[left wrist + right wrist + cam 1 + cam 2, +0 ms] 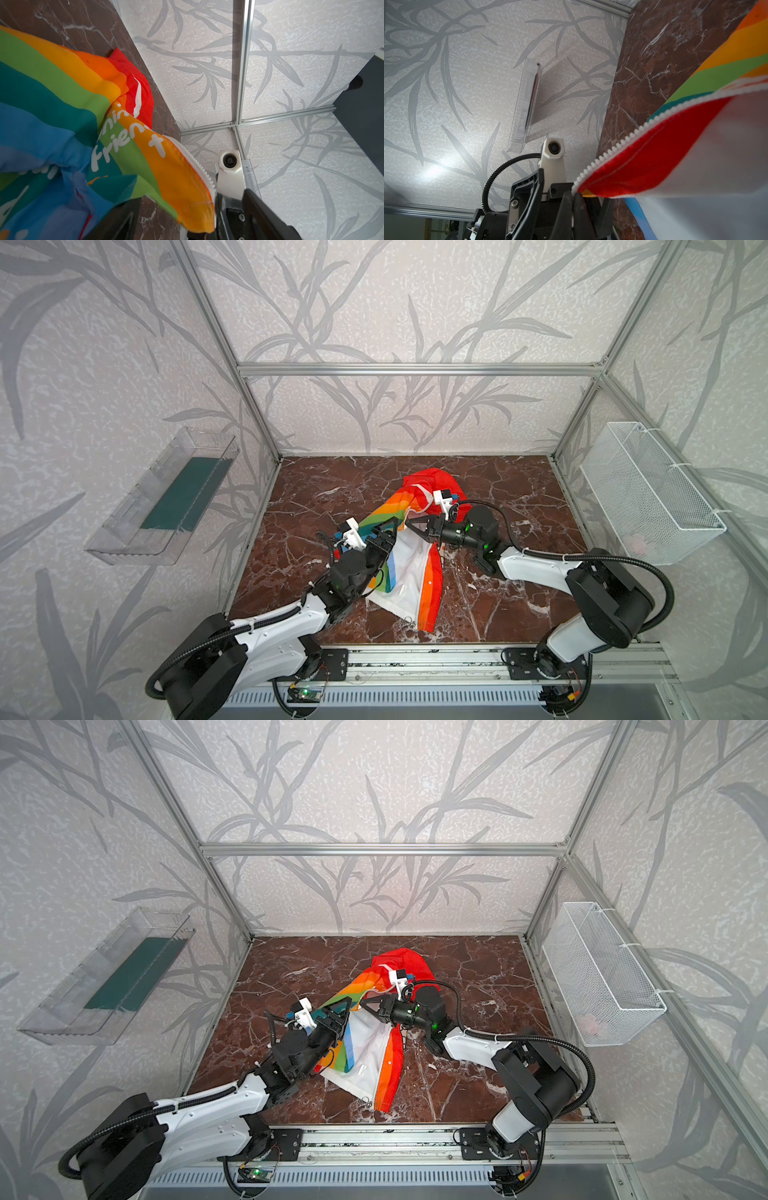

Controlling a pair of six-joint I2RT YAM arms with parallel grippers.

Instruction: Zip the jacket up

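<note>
Left arm: closest to the lens, reaching to the jacket at mid-bench.
Left claw: jaws apart, a rainbow fold lying between them.
Right claw: clamped on the jacket's red zipper edge, white teeth running from the grip.
Jacket: lifted between both claws, unzipped, hem trailing on the brown marble bench; red hood rearward.

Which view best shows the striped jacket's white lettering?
Left wrist: white lettering close, partly readable. In both top views and the right wrist view, the rainbow-striped jacket shows no legible lettering.
</note>
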